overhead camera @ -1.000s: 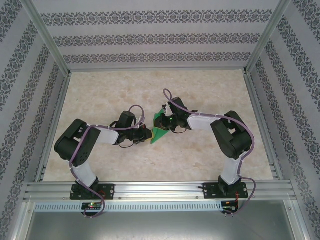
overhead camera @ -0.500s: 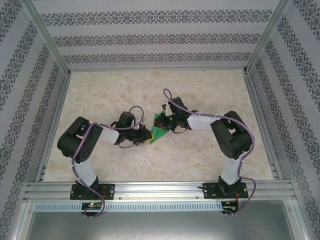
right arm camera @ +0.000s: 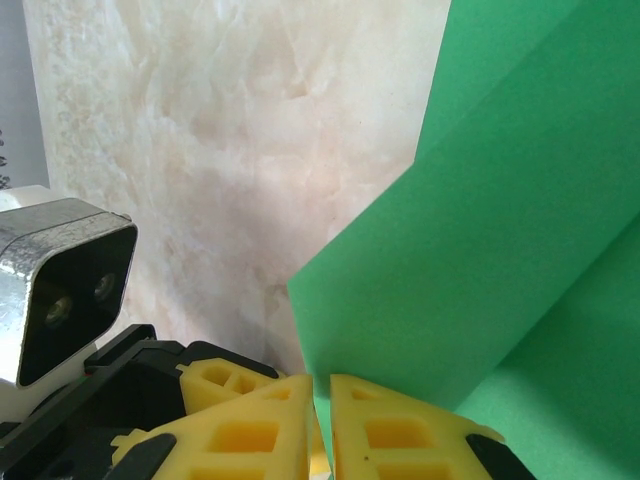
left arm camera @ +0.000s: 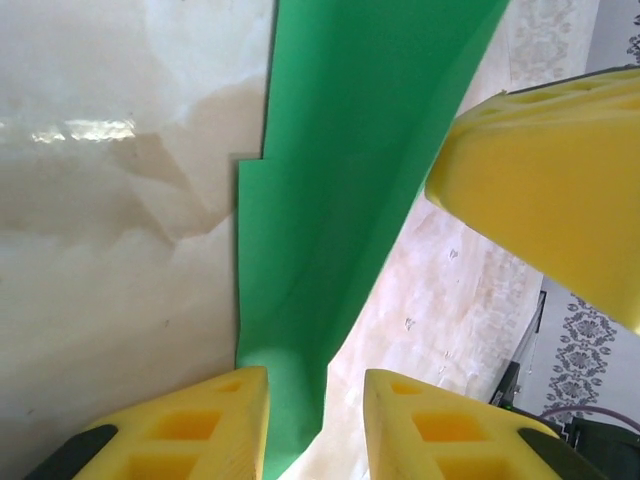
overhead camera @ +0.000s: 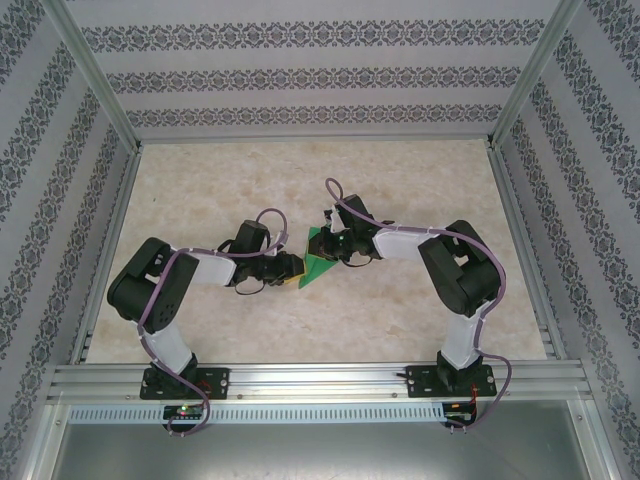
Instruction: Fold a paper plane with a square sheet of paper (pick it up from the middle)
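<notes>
The green paper (overhead camera: 318,263), partly folded into a pointed shape, lies in the middle of the table between both arms. My right gripper (overhead camera: 331,246) comes at it from the right. In the right wrist view that gripper (right arm camera: 322,385) is shut on the near edge of the paper (right arm camera: 480,260), and a fold stands up from the pads. My left gripper (overhead camera: 293,266) is at the paper's left side. In the left wrist view it (left arm camera: 315,385) is open, with a strip of paper (left arm camera: 340,200) running up between its fingers (left arm camera: 200,430) and lying against the left one.
The marble-patterned table (overhead camera: 420,190) is bounded by aluminium rails and patterned walls (overhead camera: 300,70). A yellow finger of the right gripper (left arm camera: 550,190) reaches into the left wrist view at the upper right. The left arm's camera housing (right arm camera: 60,290) shows beside the right gripper.
My left gripper has opened and let go of the paper. The left arm has shifted slightly. The right gripper keeps its grip and the paper stays in place.
</notes>
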### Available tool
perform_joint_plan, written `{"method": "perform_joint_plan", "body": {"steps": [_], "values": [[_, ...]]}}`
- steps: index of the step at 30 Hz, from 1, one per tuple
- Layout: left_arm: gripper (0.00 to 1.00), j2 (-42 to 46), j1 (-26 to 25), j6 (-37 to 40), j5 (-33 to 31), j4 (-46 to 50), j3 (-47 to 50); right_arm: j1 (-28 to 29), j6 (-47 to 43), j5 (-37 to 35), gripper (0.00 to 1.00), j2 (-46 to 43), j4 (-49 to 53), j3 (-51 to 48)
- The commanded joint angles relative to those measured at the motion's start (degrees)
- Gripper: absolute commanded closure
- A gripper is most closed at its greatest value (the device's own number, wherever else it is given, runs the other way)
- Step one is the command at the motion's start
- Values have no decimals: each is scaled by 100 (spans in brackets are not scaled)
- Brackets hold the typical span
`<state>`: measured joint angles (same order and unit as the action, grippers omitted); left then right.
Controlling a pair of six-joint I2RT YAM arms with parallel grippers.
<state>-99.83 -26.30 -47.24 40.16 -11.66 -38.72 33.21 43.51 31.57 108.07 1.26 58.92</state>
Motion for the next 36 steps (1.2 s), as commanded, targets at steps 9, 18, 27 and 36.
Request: {"method": "perform_joint_plan", "body": {"steps": [9, 18, 27, 36], "values": [[61, 696, -426, 1336, -1222, 1586, -418, -60, 61, -55, 86, -67, -225, 107], [62, 620, -898, 1832, -1990, 2225, -801, -69, 70, -46, 86, -85, -249, 74], [62, 432, -1286, 1956, -2796, 2323, -979, -78, 44, -33, 86, -106, -231, 51], [64, 315, -1440, 2026, -3243, 2238, -970, -83, 53, -28, 86, -102, -239, 50]]}}
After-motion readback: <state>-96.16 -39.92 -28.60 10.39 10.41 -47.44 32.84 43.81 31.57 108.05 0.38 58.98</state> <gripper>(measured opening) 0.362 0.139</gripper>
